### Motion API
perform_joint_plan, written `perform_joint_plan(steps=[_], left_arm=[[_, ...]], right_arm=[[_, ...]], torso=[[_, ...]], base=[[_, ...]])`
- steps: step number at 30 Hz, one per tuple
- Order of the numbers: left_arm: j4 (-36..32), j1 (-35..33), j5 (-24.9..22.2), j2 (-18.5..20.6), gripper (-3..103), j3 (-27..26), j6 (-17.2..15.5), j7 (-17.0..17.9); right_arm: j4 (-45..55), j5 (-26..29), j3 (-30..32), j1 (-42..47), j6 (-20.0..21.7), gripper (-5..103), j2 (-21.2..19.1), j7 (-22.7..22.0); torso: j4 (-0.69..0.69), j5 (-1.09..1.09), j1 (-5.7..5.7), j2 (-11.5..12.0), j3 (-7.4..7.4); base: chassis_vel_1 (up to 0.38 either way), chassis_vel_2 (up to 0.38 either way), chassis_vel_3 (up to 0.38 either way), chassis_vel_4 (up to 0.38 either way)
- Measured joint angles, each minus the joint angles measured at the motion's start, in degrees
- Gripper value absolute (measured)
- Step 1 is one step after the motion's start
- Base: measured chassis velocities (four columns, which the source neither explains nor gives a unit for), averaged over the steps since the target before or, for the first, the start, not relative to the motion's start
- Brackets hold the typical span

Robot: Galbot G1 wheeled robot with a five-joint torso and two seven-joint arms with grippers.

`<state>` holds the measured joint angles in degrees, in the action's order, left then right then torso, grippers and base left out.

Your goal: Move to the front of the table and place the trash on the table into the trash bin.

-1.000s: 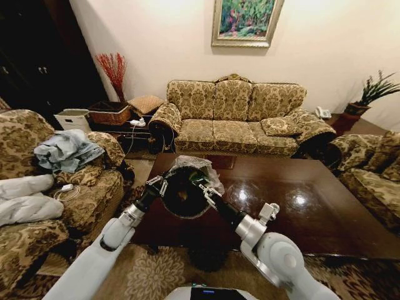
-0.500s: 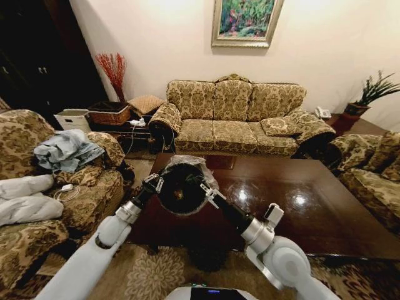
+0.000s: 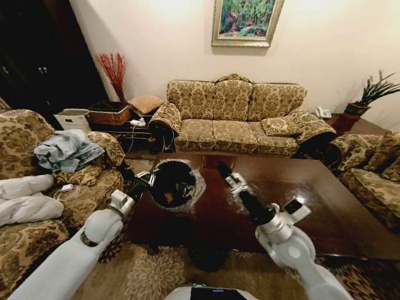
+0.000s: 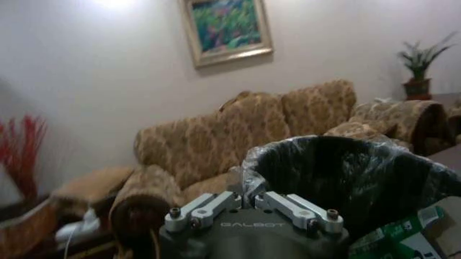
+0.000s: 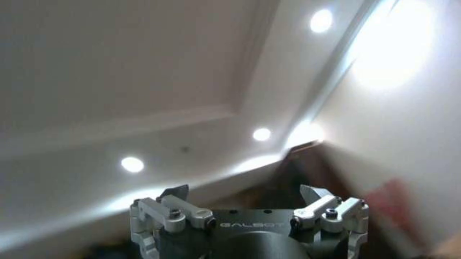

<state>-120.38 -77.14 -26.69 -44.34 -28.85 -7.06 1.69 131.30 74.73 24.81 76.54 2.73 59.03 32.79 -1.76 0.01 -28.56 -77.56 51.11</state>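
Now the left hand (image 3: pixel 148 180) pinches the trash bin (image 3: pixel 174 184) rim over the table (image 3: pixel 300 200); right hand (image 3: pixel 225 171) spread, sofa (image 3: pixel 234 115) behind.

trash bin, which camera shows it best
The head view: the trash bin shows whole, tilted, mouth toward the camera, trash inside, left gripper at its rim. The left wrist view gives the lined rim close up. The right wrist view faces the ceiling.

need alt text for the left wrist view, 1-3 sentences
The left gripper, fingers shut, pinches the rim of the trash bin, a black bin lined with a clear plastic bag; a green package shows inside. Behind stand a patterned gold sofa, a framed painting and a potted plant.
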Motion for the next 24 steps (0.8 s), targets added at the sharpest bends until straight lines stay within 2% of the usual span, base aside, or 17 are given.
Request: perform_joint_plan(steps=[1,2,3,4,6,7,9,11,14,15,16,18,21,24], left_arm=[[-0.7,0.0,-1.8,0.0,4,-0.2,-2.0,1.5],[-1.1,-0.1,-3.5,0.0,4,-0.4,-3.7,3.1],[-1.5,-0.2,-5.9,-0.4,4,-0.3,-5.7,5.2],[-1.5,-0.2,-5.9,-0.4,4,-0.3,-5.7,5.2],[-1.5,-0.2,-7.2,-1.0,4,-0.1,-6.8,6.5],[-1.5,-0.2,-7.2,-1.0,4,-0.1,-6.8,6.5],[-1.7,0.2,-7.6,-2.0,4,0.1,-7.4,7.5],[-2.5,0.4,-7.7,-2.4,4,0.0,-7.8,7.6],[-3.2,0.5,-7.7,-2.5,4,-0.1,-8.1,7.6],[-3.5,0.5,-7.8,-2.4,4,-0.3,-8.2,7.6],[-3.5,0.5,-7.8,-2.4,4,-0.3,-8.2,7.6],[-4.1,0.4,-7.9,-2.2,4,-0.7,-8.4,7.4],[-4.1,0.2,-7.9,-2.0,4,-1.0,-8.4,7.3],[-4.1,0.2,-7.9,-1.9,4,-1.0,-8.4,7.2]], right_arm=[[-0.8,-3.7,3.6,0.7,0.2,100,0.7,-1.4],[-1.6,-10.9,7.3,1.6,0.7,100,1.8,-9.3],[-2.4,-19.7,9.6,2.5,1.7,100,2.5,-22.4],[-2.4,-19.7,9.6,2.5,1.7,100,2.5,-22.4],[-3.9,-24.5,10.0,3.5,1.6,100,2.6,-31.8],[-3.9,-24.5,10.0,3.5,1.6,100,2.6,-31.8],[-5.3,-26.8,10.0,6.4,4.3,100,2.2,-41.4],[-7.2,-26.9,9.8,8.2,5.8,100,2.2,-43.6],[-9.9,-26.4,9.0,8.1,4.7,100,2.7,-44.4],[-11.2,-24.4,8.4,7.2,4.4,100,3.2,-46.6],[-11.2,-24.4,8.4,7.2,4.4,100,3.2,-46.6],[-13.1,-20.0,8.2,5.6,4.6,100,3.8,-50.1],[-14.7,-19.5,8.2,5.7,4.7,100,3.8,-50.3],[-16.2,-19.9,8.6,6.2,4.9,100,3.9,-48.8]], torso=[[0.0,-0.02,0.0,0.0,0.0],[0.01,-0.01,0.0,0.0,0.0],[0.01,0.0,0.0,0.0,0.0],[0.01,0.0,0.0,0.0,0.0],[0.0,-0.01,0.0,0.0,0.0],[0.0,-0.01,0.0,0.0,0.0],[0.01,-0.01,0.0,0.0,0.0],[0.02,-0.03,0.0,0.0,0.0],[0.02,0.0,0.01,0.0,0.0],[0.02,0.02,0.01,0.0,0.0],[0.02,0.02,0.01,0.0,0.0],[0.0,-0.01,0.01,0.0,0.0],[-0.01,-0.02,0.01,0.0,0.0],[-0.01,-0.03,0.01,0.0,0.0]], base=[[0.0,0.0,0.0,0.0],[0.0,0.0,0.0,0.0],[0.0,0.0,0.0,0.0],[0.0,0.0,0.0,0.0],[0.0,0.0,0.0,0.0],[0.0,0.0,0.0,0.0],[0.0,0.0,0.0,0.0],[0.0,0.0,0.0,0.0],[0.0,0.0,0.0,0.0],[0.0,0.0,0.0,0.0],[0.0,0.0,0.0,0.0],[0.0,0.0,0.0,0.0],[-0.06,-0.043,0.107,0.089],[-0.14,-0.128,0.162,0.128]])
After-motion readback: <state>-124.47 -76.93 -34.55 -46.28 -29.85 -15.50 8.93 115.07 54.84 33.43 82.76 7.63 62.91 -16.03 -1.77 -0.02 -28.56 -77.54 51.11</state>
